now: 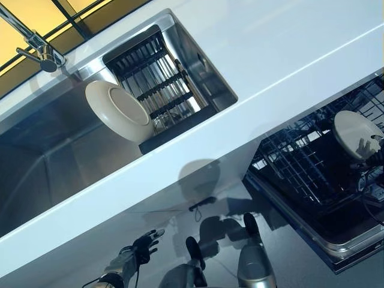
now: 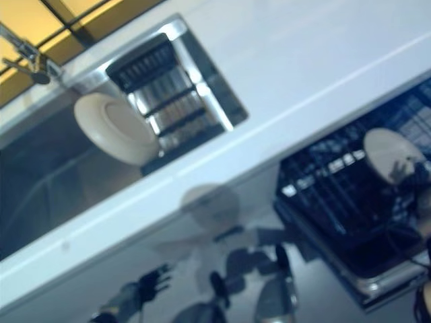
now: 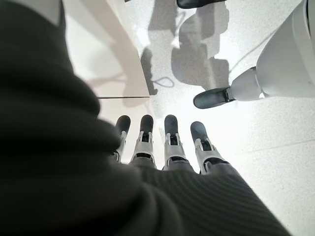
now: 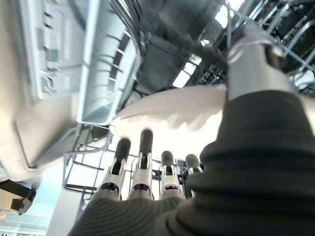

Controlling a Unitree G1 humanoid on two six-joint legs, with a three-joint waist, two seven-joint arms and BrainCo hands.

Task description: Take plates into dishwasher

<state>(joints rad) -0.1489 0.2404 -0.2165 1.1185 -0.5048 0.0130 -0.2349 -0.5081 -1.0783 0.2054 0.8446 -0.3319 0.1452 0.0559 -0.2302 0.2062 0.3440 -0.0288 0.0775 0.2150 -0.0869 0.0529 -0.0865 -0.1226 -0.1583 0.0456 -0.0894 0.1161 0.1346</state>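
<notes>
A cream plate (image 1: pixel 117 111) leans upright against a dark drying rack (image 1: pixel 159 84) inside the steel sink (image 1: pixel 48 150). A second pale plate (image 1: pixel 353 131) stands in the pulled-out dark wire dishwasher rack (image 1: pixel 300 156) at the right. My right hand (image 1: pixel 367 149) has let go of it. In the right wrist view that plate (image 4: pixel 172 105) is beyond the open fingers (image 4: pixel 142 157) and thumb (image 4: pixel 251 59). My left hand (image 1: pixel 144 243) hangs low beside the cabinet front, its fingers (image 3: pixel 170 142) straight and holding nothing.
A white countertop (image 1: pixel 270 54) runs across the view, with a faucet (image 1: pixel 39 45) behind the sink. The dishwasher's lower tray edge (image 1: pixel 336 246) juts out at the lower right. Pale floor lies under the left hand.
</notes>
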